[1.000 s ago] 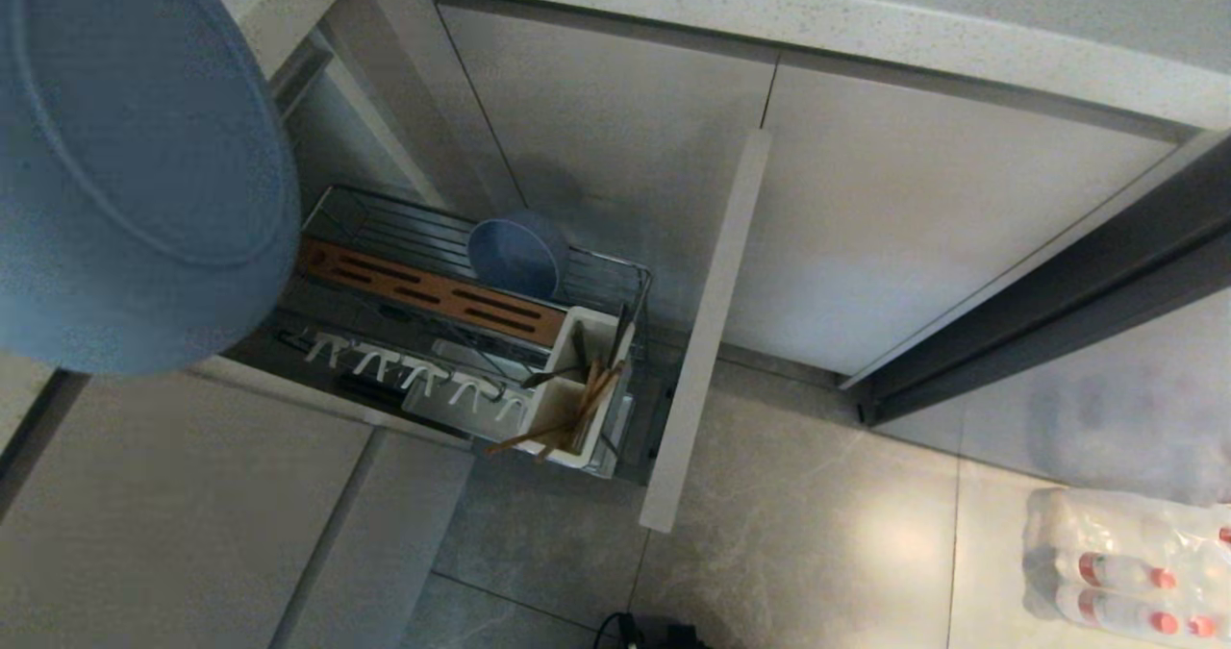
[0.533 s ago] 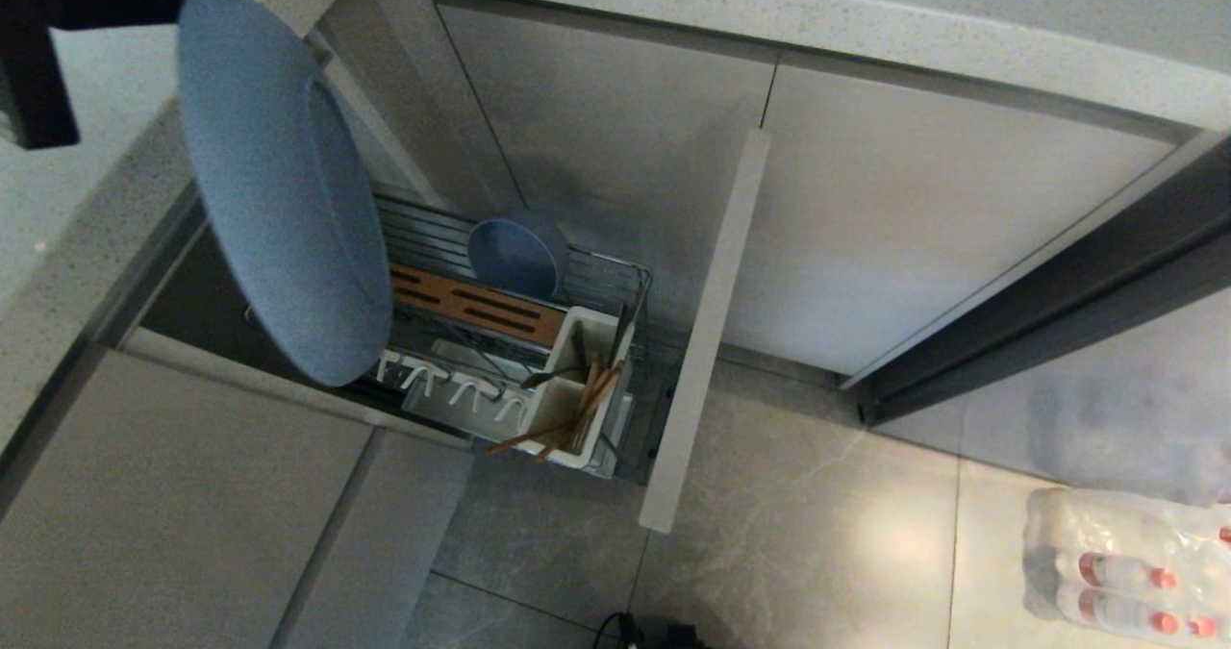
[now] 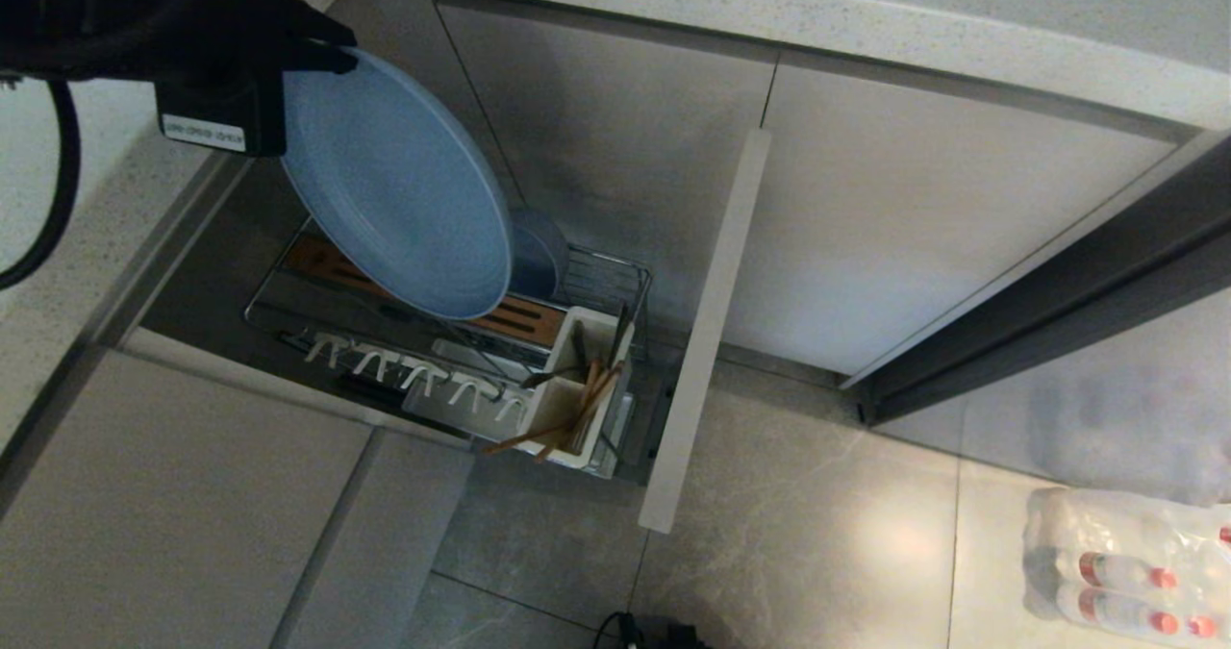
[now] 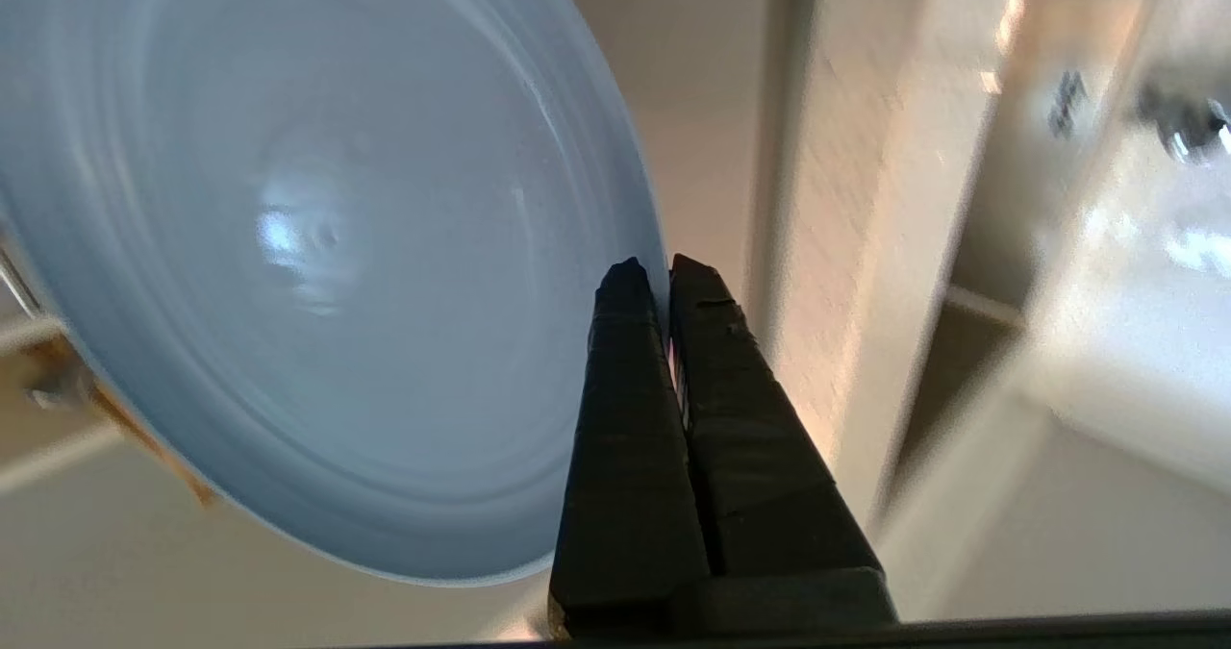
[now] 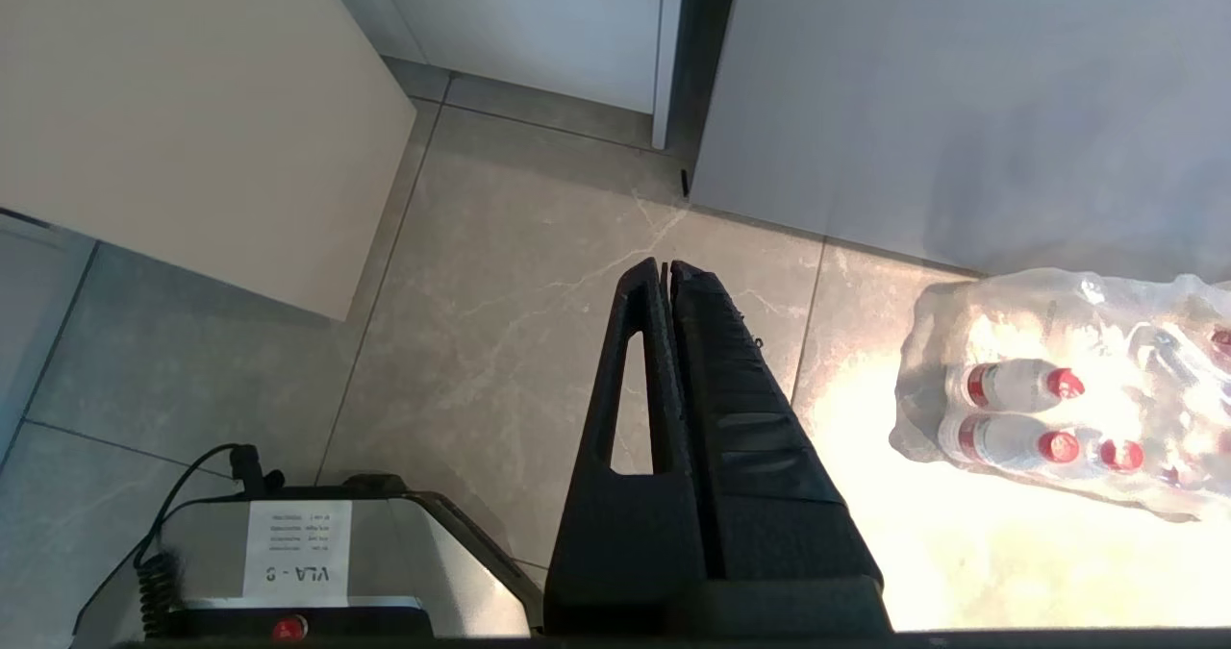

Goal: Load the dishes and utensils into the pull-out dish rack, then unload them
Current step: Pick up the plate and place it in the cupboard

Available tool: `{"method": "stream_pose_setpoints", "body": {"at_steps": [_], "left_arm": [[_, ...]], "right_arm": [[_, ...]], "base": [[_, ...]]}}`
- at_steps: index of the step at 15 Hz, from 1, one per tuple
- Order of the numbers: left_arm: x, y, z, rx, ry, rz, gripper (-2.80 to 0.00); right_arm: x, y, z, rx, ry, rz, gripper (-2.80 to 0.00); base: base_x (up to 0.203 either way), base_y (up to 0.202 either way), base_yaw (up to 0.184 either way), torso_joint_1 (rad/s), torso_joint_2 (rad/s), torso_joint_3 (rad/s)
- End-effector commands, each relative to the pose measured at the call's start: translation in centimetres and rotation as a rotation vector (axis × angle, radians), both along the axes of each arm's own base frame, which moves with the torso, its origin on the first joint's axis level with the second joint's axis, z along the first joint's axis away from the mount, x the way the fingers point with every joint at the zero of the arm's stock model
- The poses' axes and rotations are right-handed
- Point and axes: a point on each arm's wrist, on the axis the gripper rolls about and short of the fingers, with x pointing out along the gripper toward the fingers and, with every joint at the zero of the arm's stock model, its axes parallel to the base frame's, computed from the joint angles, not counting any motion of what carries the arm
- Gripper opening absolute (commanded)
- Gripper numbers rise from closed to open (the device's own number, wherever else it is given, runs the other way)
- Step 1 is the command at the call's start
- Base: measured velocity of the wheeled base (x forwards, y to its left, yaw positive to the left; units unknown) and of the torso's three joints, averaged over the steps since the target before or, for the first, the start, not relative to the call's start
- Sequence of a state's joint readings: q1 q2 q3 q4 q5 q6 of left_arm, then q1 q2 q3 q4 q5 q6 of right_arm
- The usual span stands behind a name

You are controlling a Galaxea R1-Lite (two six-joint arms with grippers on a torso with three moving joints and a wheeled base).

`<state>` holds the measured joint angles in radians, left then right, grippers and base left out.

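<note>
My left gripper (image 3: 322, 51) (image 4: 649, 269) is shut on the rim of the dusty-blue plate (image 3: 394, 187) (image 4: 317, 245). It holds the plate tilted in the air above the back part of the pull-out dish rack (image 3: 620, 279). The blue bowl (image 3: 540, 257) stands on edge in the rack, partly hidden behind the plate. The wooden chopsticks (image 3: 563, 426) and a dark-looking fork (image 3: 550, 376) lean in the white caddy (image 3: 558, 409). My right gripper (image 5: 664, 269) hangs shut and empty over the floor tiles.
The rack's beige front panel (image 3: 707, 332) stands out into the floor space. A brown slotted strip (image 3: 524, 314) and white hooks (image 3: 423, 375) run along the rack. The countertop edge (image 3: 769, 14) overhangs it. A wrapped pack of bottles (image 3: 1135, 562) (image 5: 1058, 409) lies on the floor at the right.
The left arm has come into the head view, carrying the plate rightward and away from the camera to above the rack. The plate has turned to show more of its face.
</note>
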<state>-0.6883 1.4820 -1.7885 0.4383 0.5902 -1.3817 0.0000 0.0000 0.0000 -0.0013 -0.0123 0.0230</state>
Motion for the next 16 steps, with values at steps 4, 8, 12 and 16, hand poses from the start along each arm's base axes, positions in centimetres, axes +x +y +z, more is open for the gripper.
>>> {"method": "stream_pose_setpoints", "body": {"at_steps": [4, 8, 12, 16], "left_arm": [[1.4, -1.1, -1.3, 0.038, 0.047, 0.047, -2.80], [1.7, -1.3, -2.8, 0.049, 0.106, 0.058, -2.80], [2.5, -1.2, -4.5, 0.053, 0.160, 0.095, -2.80], [3.1, -0.9, -5.8, 0.063, 0.199, 0.126, -2.80]], "right_arm": [[0.0, 0.0, 0.0, 0.000, 0.001, 0.000, -2.80], [0.0, 0.0, 0.0, 0.000, 0.001, 0.000, -2.80], [0.0, 0.0, 0.0, 0.000, 0.001, 0.000, -2.80], [0.0, 0.0, 0.0, 0.000, 0.001, 0.000, -2.80]], "base": [[0.000, 0.000, 0.000, 0.000, 0.00, 0.000], [0.000, 0.000, 0.000, 0.000, 0.00, 0.000], [0.000, 0.000, 0.000, 0.000, 0.00, 0.000], [0.000, 0.000, 0.000, 0.000, 0.00, 0.000]]}}
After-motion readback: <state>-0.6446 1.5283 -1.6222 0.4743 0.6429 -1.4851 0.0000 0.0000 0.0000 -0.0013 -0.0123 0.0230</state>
